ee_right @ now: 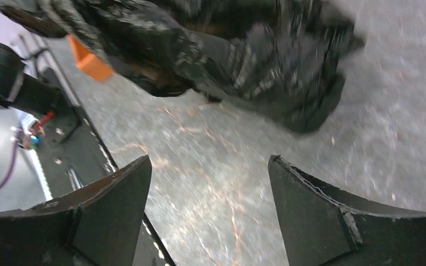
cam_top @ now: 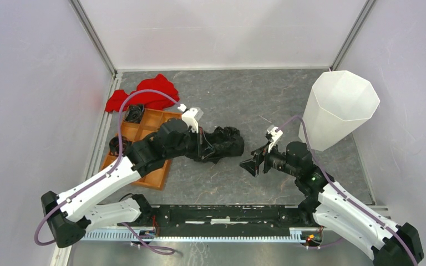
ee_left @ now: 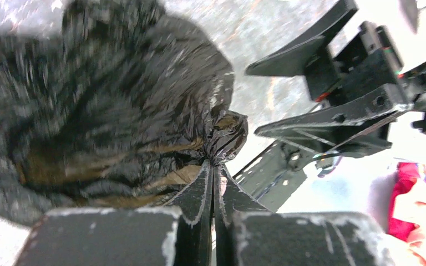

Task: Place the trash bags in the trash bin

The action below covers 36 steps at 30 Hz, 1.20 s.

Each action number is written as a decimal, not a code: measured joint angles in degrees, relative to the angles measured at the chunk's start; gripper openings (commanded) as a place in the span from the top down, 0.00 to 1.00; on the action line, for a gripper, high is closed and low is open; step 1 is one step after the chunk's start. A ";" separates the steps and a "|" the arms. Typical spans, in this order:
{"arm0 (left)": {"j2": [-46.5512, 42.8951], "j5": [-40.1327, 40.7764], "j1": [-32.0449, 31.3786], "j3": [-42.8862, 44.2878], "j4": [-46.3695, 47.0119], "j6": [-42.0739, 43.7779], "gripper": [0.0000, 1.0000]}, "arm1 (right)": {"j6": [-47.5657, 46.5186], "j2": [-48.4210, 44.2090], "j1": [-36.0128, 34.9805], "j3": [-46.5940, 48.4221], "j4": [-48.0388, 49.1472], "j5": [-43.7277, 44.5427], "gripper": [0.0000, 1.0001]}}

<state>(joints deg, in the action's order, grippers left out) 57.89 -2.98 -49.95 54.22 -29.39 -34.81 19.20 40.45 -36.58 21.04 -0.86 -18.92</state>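
A crumpled black trash bag [cam_top: 224, 142] hangs in the air over the table's middle. My left gripper [cam_top: 205, 147] is at its left end, shut on a pinched fold of the film. The left wrist view shows the closed tips [ee_left: 213, 164] biting the bag [ee_left: 116, 100]. Just right of the bag, my right gripper [cam_top: 253, 164] stands open and empty. In its wrist view only bare table shows between the right gripper [ee_right: 208, 166] fingers, with the bag [ee_right: 244, 50] ahead of them. The white faceted trash bin [cam_top: 338, 108] stands at the back right.
An orange compartment tray [cam_top: 144, 145] sits at the left under my left arm, with small dark items in it. A red cloth [cam_top: 144, 95] lies behind the tray. White walls enclose the table on three sides. A black rail [cam_top: 227, 213] runs along the near edge.
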 measured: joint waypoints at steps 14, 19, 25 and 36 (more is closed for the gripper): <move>1.99 -5.22 0.00 12.61 3.76 -0.09 0.98 | 2.19 3.67 -8.59 1.20 16.55 0.79 0.25; 2.38 -6.12 0.00 13.18 3.52 -0.04 0.98 | 7.19 5.01 -8.59 1.38 21.68 0.70 0.23; 3.02 -6.10 0.00 13.79 2.49 0.00 0.98 | 13.55 2.58 -8.59 1.46 23.43 0.94 0.23; 4.68 -6.14 0.00 14.84 1.92 0.04 0.98 | 18.25 0.59 -8.68 1.20 28.89 -1.77 0.23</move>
<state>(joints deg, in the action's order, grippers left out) 62.57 -9.13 -49.95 69.06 -27.46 -34.76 37.45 41.04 -45.25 22.24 28.03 -20.69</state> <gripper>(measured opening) 0.028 0.825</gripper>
